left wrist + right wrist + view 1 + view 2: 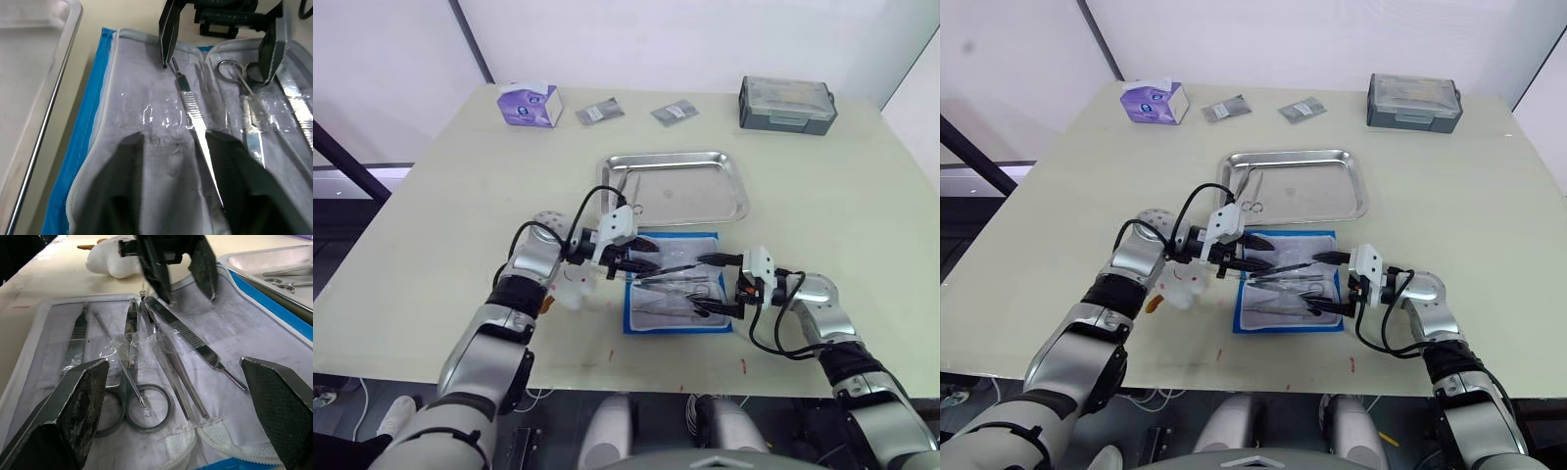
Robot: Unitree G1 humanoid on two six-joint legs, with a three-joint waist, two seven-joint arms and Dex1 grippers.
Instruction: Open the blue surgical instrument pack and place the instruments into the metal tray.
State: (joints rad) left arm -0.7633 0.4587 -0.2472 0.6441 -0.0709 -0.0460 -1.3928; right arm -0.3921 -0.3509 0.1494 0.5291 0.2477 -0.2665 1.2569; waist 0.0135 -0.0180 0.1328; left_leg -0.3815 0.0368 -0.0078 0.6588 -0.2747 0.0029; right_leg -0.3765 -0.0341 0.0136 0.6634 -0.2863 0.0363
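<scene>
- The worktop (431, 245) carries everything.
- The tray (729, 201) lies beyond the pack, just beside its far edge, with ring-handled scissors (628, 196) lying in its left part.
- The pack (636, 318) lies open and flat near the front edge, grey lining up, between the two arms.
- A dark grey box (787, 103) sits at the far right; a purple tissue box (529, 105) at the far left, two foil packets (599, 112) between them.
- The left claw (198, 147) hovers over a slim flat tool (195, 346) at the pack's left end.
- The right claw (715, 286) hangs released over the pack's right end, fingers spread wide.
- Scissors (134, 396) and tweezers (171, 377) lie in the clear pockets.
</scene>
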